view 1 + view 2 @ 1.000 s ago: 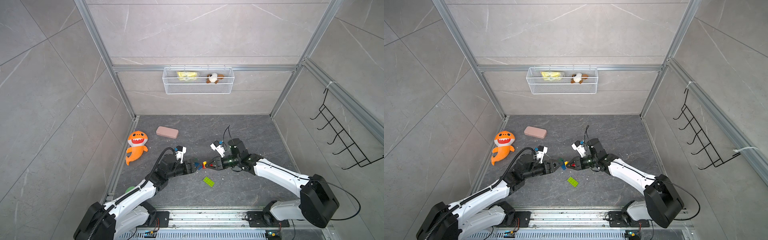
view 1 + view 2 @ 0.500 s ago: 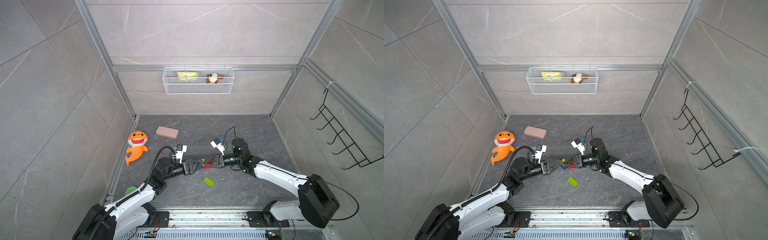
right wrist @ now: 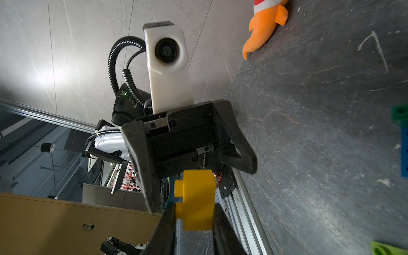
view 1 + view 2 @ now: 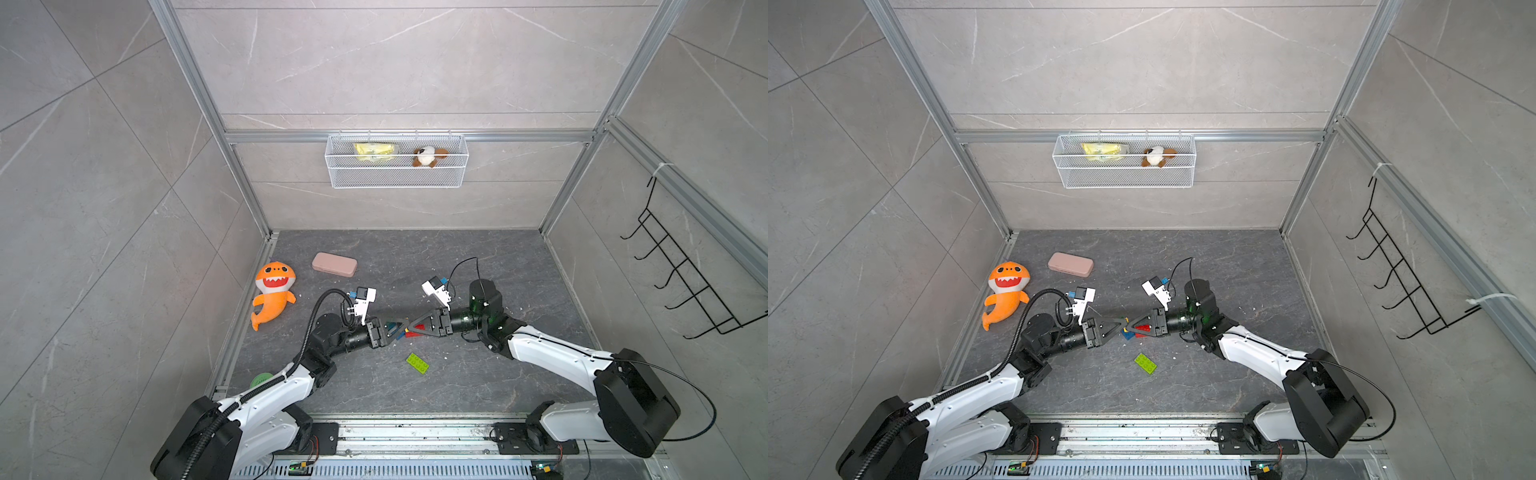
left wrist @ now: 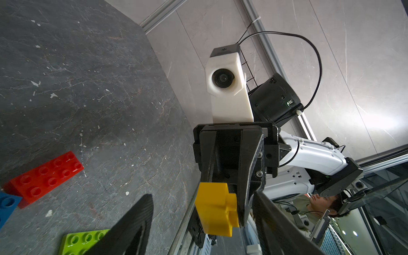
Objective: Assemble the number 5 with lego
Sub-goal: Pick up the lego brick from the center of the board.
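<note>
The yellow lego brick (image 3: 194, 198) is pinched in the right gripper (image 3: 192, 210), above the middle of the desk (image 4: 457, 374). The left gripper (image 5: 203, 194) meets it tip to tip, jaws spread apart. The red brick (image 5: 46, 174) and blue brick (image 5: 6, 205) lie below, and the lime green brick (image 4: 417, 363) lies nearer.

Orange shark plush (image 4: 272, 297) at the left edge of the dark bench (image 4: 457, 257), with a pink case (image 4: 334, 264) near it, farther back and right. Wire basket (image 4: 395, 176) on far wall: yellow packet (image 4: 374, 151) left, small brown-white plush (image 4: 428, 156) right. Black hook rack (image 4: 681, 282) on right wall.
</note>
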Controlling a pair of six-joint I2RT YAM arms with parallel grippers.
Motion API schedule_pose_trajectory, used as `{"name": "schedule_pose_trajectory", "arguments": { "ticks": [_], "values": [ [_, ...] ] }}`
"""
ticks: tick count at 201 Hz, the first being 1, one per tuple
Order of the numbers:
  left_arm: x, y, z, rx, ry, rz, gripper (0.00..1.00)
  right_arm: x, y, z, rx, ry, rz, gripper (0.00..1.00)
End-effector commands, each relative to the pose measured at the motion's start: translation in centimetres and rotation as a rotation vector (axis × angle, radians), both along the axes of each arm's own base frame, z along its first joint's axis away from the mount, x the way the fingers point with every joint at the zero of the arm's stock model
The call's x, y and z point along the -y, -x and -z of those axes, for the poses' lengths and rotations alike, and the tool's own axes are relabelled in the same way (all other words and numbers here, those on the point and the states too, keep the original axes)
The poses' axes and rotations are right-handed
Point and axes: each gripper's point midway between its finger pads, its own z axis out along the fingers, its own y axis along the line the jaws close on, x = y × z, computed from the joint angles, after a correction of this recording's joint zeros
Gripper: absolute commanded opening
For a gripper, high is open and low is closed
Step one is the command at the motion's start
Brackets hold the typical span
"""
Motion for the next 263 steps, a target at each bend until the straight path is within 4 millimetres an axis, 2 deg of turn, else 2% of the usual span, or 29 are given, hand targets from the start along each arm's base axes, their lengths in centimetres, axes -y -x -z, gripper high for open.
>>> {"name": "schedule_pose_trajectory", "arguments": {
  "ticks": [1, 12, 37, 76, 120, 174, 230, 263],
  "values": [
    [0.2, -0.1, -3.3, 0.084, 0.080, 0.018, 0.69, 0.1, 0.4, -0.8, 0.016, -0.035, -0.019, 0.27],
    [0.3, -0.1, -3.5, 0.083, 0.085, 0.019, 0.66, 0.1, 0.4, -0.6, 0.013, -0.033, -0.019, 0.27],
    [0.5, -0.2, -3.7, 0.084, 0.099, 0.022, 0.64, 0.1, 0.4, -0.2, 0.002, -0.030, -0.021, 0.27],
    [0.8, -0.3, -4.0, 0.082, 0.126, 0.042, 0.51, 0.1, 0.5, 0.0, -0.005, -0.031, -0.022, 0.27],
    [1.0, 0.0, -4.1, 0.076, 0.142, 0.063, 0.46, 0.0, 0.0, 0.2, -0.008, -0.024, -0.008, 0.27],
    [0.9, 0.4, -4.3, 0.086, 0.140, 0.069, 0.33, -0.2, -0.3, 0.3, -0.016, -0.025, 0.000, 0.28],
    [0.7, 0.6, -4.4, 0.095, 0.144, 0.069, 0.24, -0.2, -0.6, 0.1, -0.018, -0.025, 0.009, 0.29],
    [0.7, 0.6, -4.1, 0.091, 0.133, 0.066, 0.19, -0.1, -0.9, 0.5, -0.029, -0.011, 0.023, 0.33]
  ]
}}
